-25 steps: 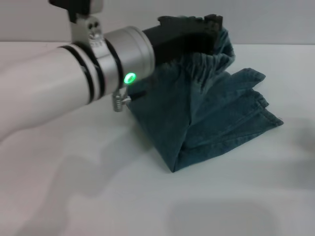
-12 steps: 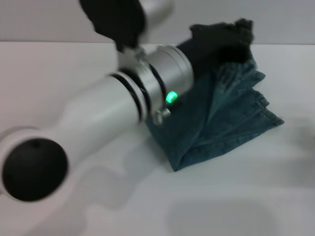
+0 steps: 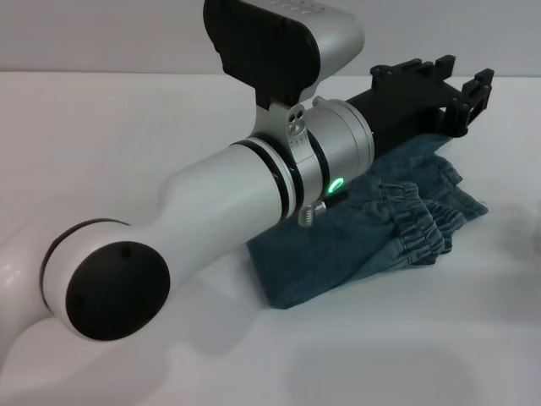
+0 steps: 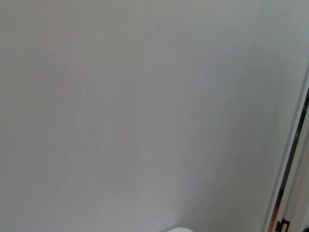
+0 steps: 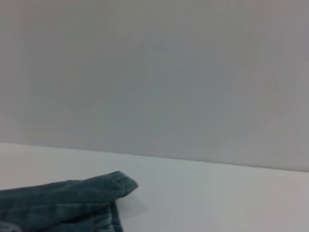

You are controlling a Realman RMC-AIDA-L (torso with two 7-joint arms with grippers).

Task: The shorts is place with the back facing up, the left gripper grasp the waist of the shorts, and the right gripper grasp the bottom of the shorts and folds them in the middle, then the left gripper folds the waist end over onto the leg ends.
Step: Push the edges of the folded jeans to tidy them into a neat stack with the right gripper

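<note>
**Folded denim under my raised left claw**

On the white table (image 3: 127,127) in front of me lie the shorts (image 3: 372,241), a compact blue denim bundle toward my right of centre. The waist (image 3: 414,222), its puckered elastic band, rests on top of the pile at the end where the leg ends (image 3: 461,190) peek out from underneath, their stitched hems showing just past the ruffles. The fold edge of the bundle faces me, nearer my body, partly tucked under my own forearm.

My left gripper (image 3: 463,85) hangs above and slightly beyond the far side of the shorts, clear of the cloth. Its black pronged fingers (image 3: 435,66) stand apart with a visible gap between them, and nothing is pinched there; denim shows below the claw, not in it. The thick silver-white arm reaches diagonally across the head view, its green light (image 3: 336,183) glowing just over the near part of the bundle.

My left wrist camera sees mostly a pale wall, no cloth and no fingers.

My right gripper does not appear in any view, so I cannot tell how its fingers stand. Its wrist camera looks low across the table and catches one hemmed corner of the shorts (image 5: 96,191) lying flat on the white surface, with bare wall behind.
</note>
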